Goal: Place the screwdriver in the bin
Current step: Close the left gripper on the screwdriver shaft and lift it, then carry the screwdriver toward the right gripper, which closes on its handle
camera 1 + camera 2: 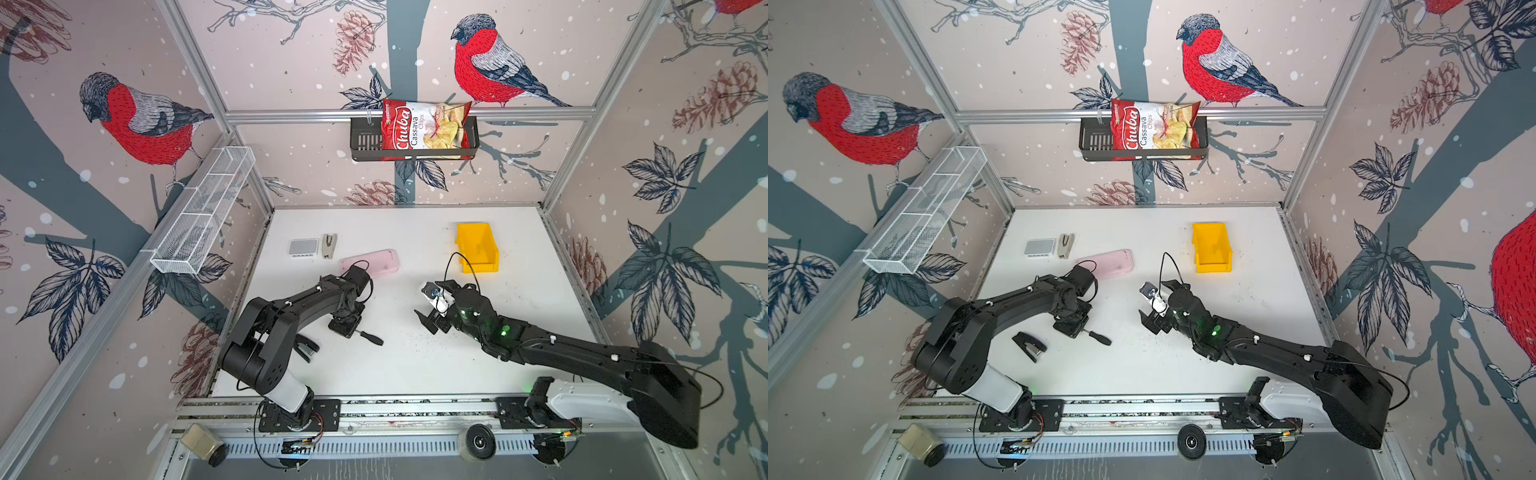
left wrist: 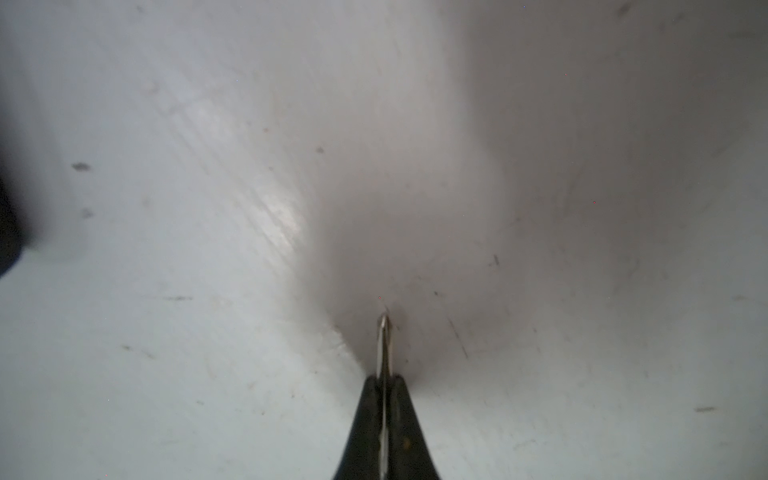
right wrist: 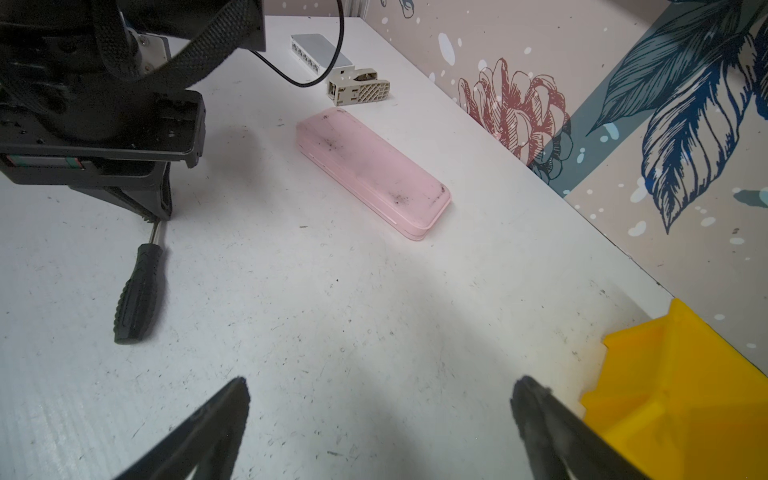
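The screwdriver (image 1: 371, 337) (image 1: 1099, 337) lies on the white table left of centre, its black handle (image 3: 139, 291) pointing toward the right arm. My left gripper (image 1: 350, 330) (image 1: 1077, 328) points straight down and is shut on its thin metal shaft. In the left wrist view the shaft tip sticks out past the closed left gripper (image 2: 384, 378). The yellow bin (image 1: 478, 249) (image 1: 1212, 249) (image 3: 685, 395) stands empty at the back right. My right gripper (image 1: 430, 300) (image 1: 1154, 300) (image 3: 380, 386) hovers open between the screwdriver and the bin, holding nothing.
A pink case (image 1: 370, 262) lies just behind the left arm. A grey stapler-like tool (image 1: 328, 246) and a small white box (image 1: 300, 247) sit at the back left. A black stapler (image 1: 1030, 345) lies beside the left arm. On the walls hang a wire-mesh tray (image 1: 203, 212) and a black basket (image 1: 361, 141) with a chips bag.
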Robot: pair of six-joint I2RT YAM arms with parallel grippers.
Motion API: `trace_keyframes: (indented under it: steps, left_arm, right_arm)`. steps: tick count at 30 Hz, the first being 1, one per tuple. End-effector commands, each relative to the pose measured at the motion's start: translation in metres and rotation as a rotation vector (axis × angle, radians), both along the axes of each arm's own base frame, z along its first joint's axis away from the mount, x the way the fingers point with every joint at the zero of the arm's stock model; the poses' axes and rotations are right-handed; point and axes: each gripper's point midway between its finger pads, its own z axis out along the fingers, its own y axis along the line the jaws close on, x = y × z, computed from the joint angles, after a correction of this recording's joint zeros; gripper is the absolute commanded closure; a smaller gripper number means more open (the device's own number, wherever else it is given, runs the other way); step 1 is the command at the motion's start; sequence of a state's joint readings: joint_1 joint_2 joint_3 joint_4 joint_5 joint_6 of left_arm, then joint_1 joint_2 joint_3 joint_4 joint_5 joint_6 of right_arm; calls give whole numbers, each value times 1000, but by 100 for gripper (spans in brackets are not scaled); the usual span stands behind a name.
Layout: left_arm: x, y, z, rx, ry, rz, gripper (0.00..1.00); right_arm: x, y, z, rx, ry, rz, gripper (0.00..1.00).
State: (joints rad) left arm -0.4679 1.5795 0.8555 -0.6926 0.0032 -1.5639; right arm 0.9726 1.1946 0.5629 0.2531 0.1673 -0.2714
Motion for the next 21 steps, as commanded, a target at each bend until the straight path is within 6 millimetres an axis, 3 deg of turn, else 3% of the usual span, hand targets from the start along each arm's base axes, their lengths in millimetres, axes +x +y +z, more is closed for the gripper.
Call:
trace_keyframes:
  steps: [1,13,21]
  left_arm:
    - [8,3,7,26,-30,-6,100]
    - [49,4,66,80,-191,-39,100]
    - [98,-20,123,23,-494,-265,100]
  right_arm:
    - [0,3,5,4,-13,15,1]
    - [0,13,22,53,-2,32,1]
    - [-5,21,51,189,41,55,0]
